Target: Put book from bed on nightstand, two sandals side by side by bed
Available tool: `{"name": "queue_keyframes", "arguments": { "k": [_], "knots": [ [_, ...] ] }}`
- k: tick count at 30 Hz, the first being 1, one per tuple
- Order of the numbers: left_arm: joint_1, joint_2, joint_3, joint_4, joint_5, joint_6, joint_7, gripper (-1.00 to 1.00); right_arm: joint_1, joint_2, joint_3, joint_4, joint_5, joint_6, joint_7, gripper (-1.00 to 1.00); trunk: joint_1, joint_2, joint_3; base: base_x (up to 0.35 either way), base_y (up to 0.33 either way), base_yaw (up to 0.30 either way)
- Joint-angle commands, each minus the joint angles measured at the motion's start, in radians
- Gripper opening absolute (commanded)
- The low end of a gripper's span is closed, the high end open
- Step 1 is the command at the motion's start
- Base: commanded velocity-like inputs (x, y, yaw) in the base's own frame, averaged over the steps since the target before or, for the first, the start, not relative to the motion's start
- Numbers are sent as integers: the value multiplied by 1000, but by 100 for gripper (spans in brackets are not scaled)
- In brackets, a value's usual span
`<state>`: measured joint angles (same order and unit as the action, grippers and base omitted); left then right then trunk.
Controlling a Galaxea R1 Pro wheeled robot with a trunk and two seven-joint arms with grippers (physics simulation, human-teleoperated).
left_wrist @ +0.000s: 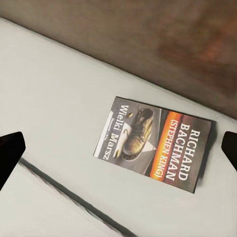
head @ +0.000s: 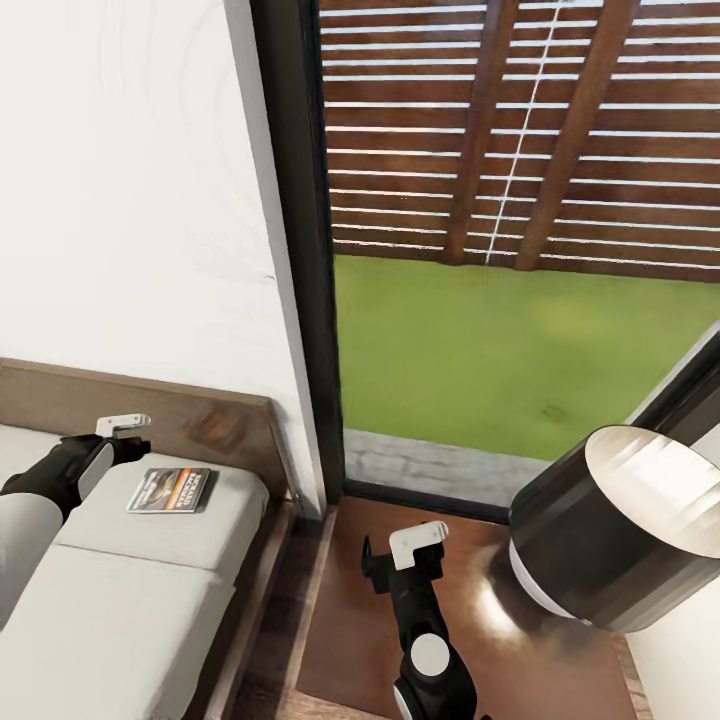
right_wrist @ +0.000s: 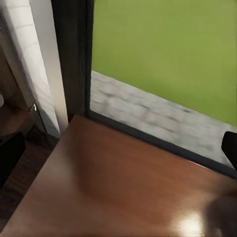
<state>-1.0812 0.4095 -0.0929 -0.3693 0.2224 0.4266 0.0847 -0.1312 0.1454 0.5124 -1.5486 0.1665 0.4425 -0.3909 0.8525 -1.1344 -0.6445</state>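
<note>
We see the bed (head: 120, 600), its pale mattress in a dark wooden frame, carrying the book (head: 171, 490) flat near the headboard (cover up). Beside the bed stands the glossy nightstand (head: 350, 610), bearing a lamp (head: 610, 530).

book (head: 170, 490) on bed (head: 120, 600) near headboard, nightstand (head: 340, 620) right of bed, lamp (head: 610, 530) on it

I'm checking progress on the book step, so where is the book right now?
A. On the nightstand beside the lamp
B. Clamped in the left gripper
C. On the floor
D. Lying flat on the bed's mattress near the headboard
D: the book lies flat on the mattress, beside the left gripper, which is open and apart from it.
</note>
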Motion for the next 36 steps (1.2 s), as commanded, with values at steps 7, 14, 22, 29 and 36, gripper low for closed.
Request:
{"name": "queue_keyframes", "arguments": {
  "k": [7,14,22,29,36],
  "knots": [
    [0,0,-8,-2,11,5,7,100,-1,-1,2,-1,8,7,-2,100,8,-15,-7,0,0,8],
    [0,-4,-11,-3,8,7,11,100,-1,-1,2,-1,8,7,-3,100,35,-64,-29,0,0,0],
    [-1,-8,-18,-25,4,33,12,100,0,-1,2,-1,8,-13,-3,100,65,-120,-59,0,0,0],
    [-1,-8,-17,-149,-4,187,14,100,-1,-2,6,-2,8,-95,-53,100,92,-169,-91,0,0,0],
    [-1,-8,-19,-228,-5,240,16,100,-1,-1,10,-1,6,-119,-115,100,119,-218,-124,0,0,0]
  ]
}}
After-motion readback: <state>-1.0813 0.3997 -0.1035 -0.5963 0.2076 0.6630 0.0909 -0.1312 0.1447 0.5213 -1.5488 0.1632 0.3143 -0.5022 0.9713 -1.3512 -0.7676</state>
